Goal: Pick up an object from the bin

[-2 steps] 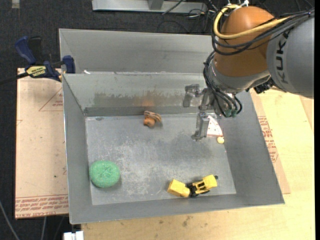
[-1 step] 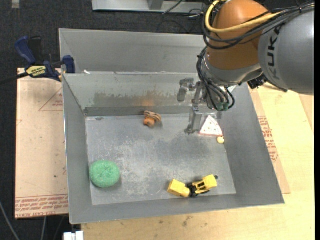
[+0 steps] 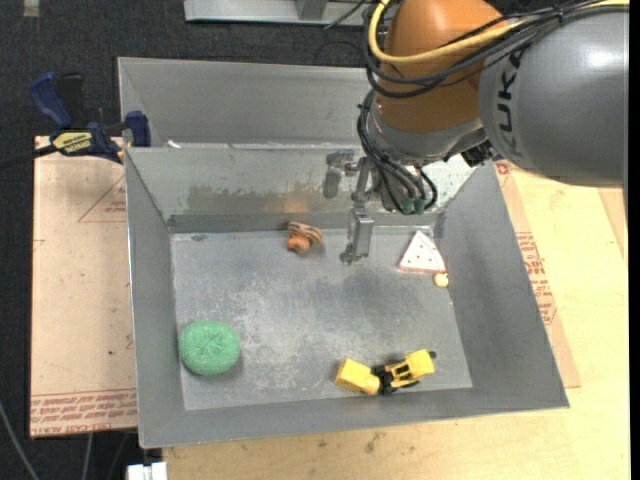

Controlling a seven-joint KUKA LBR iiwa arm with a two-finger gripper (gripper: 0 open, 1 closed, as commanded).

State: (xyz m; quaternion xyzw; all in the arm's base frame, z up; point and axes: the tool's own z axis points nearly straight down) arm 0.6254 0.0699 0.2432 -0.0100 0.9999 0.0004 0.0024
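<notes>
My gripper (image 3: 351,251) hangs over the back middle of the bin, its tip just above the floor. A small brown and orange rounded thing (image 3: 304,238) lies a little to its left, near the back wall, apart from it. To its right, a white triangular piece with a red edge (image 3: 421,255) leans at the foot of the right wall. A tiny pale yellow ball (image 3: 441,280) sits just below that piece. I see nothing held in the gripper.
A green round scrubber (image 3: 210,349) lies at the front left. A yellow and black toy digger (image 3: 386,373) lies at the front right. The arm with its orange cover and cables looms over the bin's back right corner.
</notes>
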